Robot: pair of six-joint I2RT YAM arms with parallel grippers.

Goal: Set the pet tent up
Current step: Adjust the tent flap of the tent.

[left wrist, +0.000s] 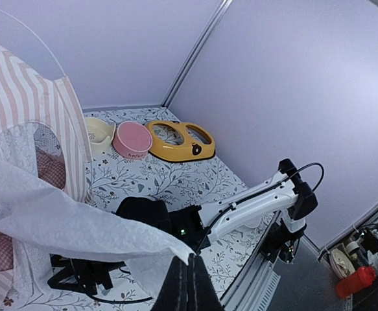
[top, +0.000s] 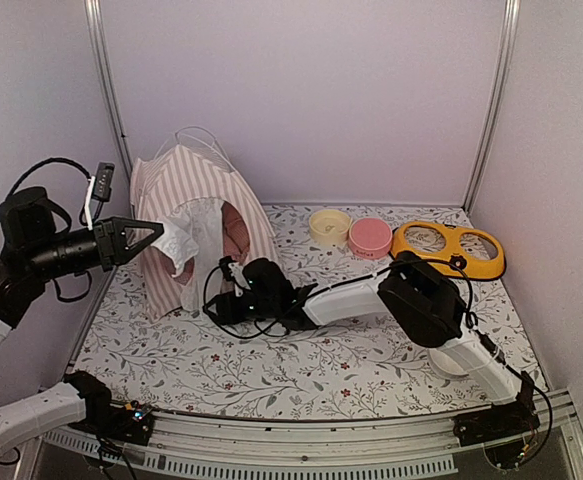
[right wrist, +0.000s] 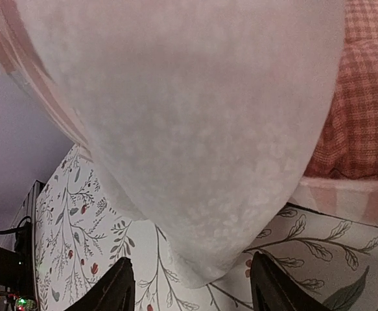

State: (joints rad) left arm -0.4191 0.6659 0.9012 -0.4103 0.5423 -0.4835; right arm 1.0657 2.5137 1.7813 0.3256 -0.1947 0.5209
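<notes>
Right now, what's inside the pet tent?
A pink checked cushion lies inside the pet tent; the white curtain covers the rest of the interior.

The pet tent [top: 171, 190] stands at the rear left of the table [top: 371, 370], with a cushion [right wrist: 364, 97] inside it. To its right sits a bowl [top: 330, 226], with a second bowl [top: 370, 237] just beside it. A feeder tray [top: 449, 250] lies farthest right.

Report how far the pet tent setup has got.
Done: the pet tent stands upright, cushion inside. In hand: the left claw is shut on the door curtain, holding it aside; the right claw hangs open by its hem. Left: likely settling the curtain.
</notes>
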